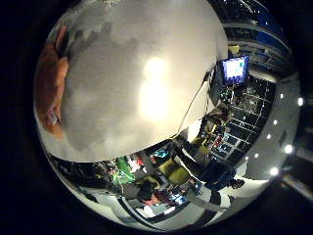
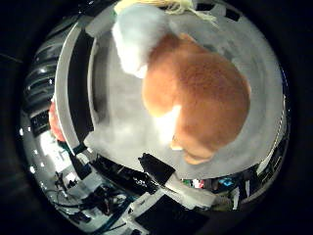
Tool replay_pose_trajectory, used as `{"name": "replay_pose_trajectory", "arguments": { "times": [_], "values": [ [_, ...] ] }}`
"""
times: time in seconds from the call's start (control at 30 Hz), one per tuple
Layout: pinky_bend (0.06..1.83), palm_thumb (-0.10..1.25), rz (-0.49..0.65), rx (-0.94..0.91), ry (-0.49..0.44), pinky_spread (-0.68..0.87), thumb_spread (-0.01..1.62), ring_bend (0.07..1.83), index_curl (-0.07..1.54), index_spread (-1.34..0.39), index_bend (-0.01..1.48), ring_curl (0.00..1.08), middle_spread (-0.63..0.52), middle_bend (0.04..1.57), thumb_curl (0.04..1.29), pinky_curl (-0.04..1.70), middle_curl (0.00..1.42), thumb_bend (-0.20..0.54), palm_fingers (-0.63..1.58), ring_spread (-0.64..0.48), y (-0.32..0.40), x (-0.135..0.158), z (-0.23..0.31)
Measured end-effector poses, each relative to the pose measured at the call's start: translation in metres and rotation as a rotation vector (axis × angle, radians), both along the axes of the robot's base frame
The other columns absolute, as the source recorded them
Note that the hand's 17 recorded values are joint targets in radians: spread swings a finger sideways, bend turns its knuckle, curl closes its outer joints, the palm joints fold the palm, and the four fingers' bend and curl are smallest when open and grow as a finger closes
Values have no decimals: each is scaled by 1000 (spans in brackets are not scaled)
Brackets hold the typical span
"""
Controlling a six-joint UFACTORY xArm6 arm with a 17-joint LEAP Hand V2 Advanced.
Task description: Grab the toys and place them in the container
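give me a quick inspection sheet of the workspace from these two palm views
surface: grey table top, matte, with a bright glare patch from overhead light
job's things: orange-brown plush toy with white patches lying on the table, close under the palm; a pale fluffy white toy touching it at one side; the container is not identifiable in either view
clutter: a pale yellow stringy thing beside the toys
hand: no part clearly seen, state cannot be told
cables: not reported
surroundings: lit monitor beyond the table edge, shelving and colourful lab items, ceiling lights
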State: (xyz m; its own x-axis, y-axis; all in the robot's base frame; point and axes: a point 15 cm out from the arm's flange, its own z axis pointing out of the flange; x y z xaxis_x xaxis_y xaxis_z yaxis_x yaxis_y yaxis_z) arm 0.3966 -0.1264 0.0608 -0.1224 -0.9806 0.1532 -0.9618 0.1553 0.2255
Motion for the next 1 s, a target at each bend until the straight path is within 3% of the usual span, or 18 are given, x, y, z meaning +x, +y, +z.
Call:
{"name": "replay_pose_trajectory", "arguments": {
  "times": [0.07, 0.17, 0.23, 0.33, 0.43, 0.53, 0.7, 1.0],
  "values": [
    [615, 436, -10, -1, -2, 205, 934, 766, 223, -124, 139, 320, 44, 488, 302, 238, 404, -13, 585, 12, -4, 6, -5],
    [842, 571, -4, 0, -20, -216, 948, 946, 239, -270, 194, 396, -139, 660, 324, 299, 487, 1, 1019, -186, -7, 11, -6],
    [918, 704, -1, -6, -69, -333, 948, 995, 304, -346, 304, 439, -201, 747, 345, 355, 535, 29, 1217, -240, -13, 22, 0],
    [1024, 932, 7, -28, -232, -389, 916, 1051, 425, -407, 530, 476, -219, 938, 387, 425, 597, 71, 1332, -266, -30, 54, 24],
    [1084, 990, 30, -58, -368, -389, 895, 1114, 487, -416, 604, 498, -214, 1015, 394, 468, 610, 35, 1275, -266, -44, 67, 69],
    [1116, 1031, 41, -76, -395, -389, 885, 1155, 537, -421, 644, 511, -209, 1070, 399, 504, 610, -10, 1233, -264, -52, 60, 103],
    [1139, 1042, 63, -98, -430, -390, 878, 1179, 585, -424, 646, 514, -203, 1108, 397, 537, 596, -20, 1210, -259, -40, 53, 161],
    [1133, 1043, 255, 7, -475, -394, 884, 1193, 641, -431, 625, 511, -198, 1140, 396, 562, 572, -21, 1206, -254, 96, 34, 246]
  ]
}}
